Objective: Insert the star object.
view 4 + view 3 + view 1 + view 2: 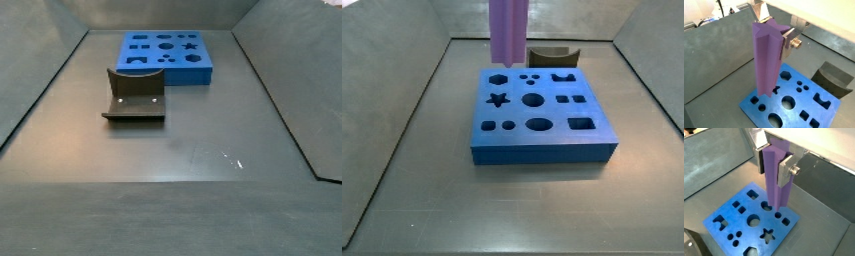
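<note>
Light-purple matte star object (767, 60), long slim star-section bar, upright, clamped near its top by the gripper (775, 164), lower end over the blue block (540, 113), dark tan curved piece (134, 95) apart.

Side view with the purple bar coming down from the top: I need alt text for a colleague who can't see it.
A light-purple star object hangs upright from the top edge, its lower end just above the back left of the blue block with shaped holes. The gripper itself is out of frame here. A dark tan curved piece sits behind the block.
</note>
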